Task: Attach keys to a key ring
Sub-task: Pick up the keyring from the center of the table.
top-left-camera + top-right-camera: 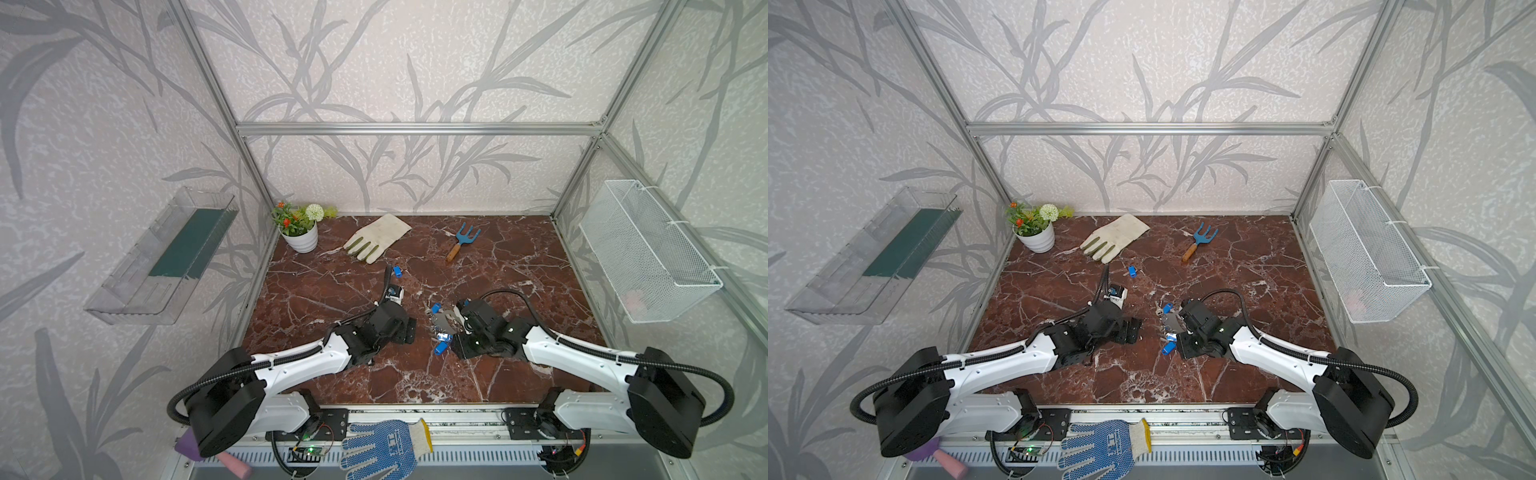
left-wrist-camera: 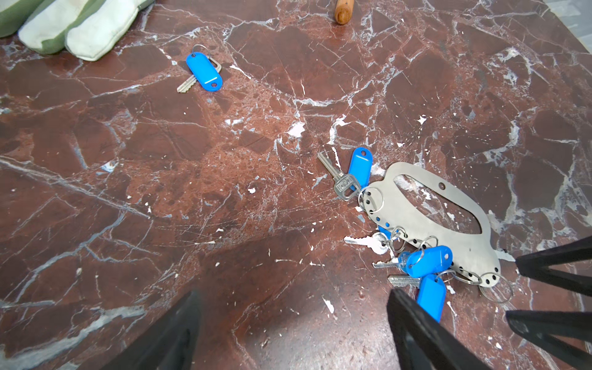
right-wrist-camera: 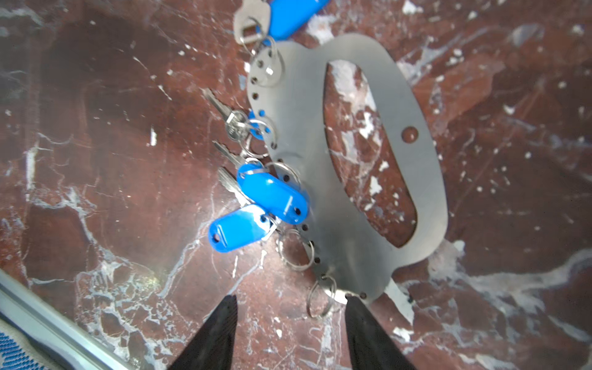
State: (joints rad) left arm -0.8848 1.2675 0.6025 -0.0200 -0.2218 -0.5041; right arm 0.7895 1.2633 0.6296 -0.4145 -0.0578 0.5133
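White glove (image 1: 377, 237) lies between flowerpot (image 1: 303, 242) and hand fork (image 1: 461, 242).

White arms (image 1: 299, 361), black joints (image 1: 224, 399), ribbed cables (image 1: 582, 344).

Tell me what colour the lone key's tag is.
Bright blue tag, clearest in the left wrist view.

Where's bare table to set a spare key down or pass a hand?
Free: right side, between fork and right arm; left side, between pot and left arm; front strip between both arms. Crowded: centre, around the key ring and its keys; a loose key lies near the glove.
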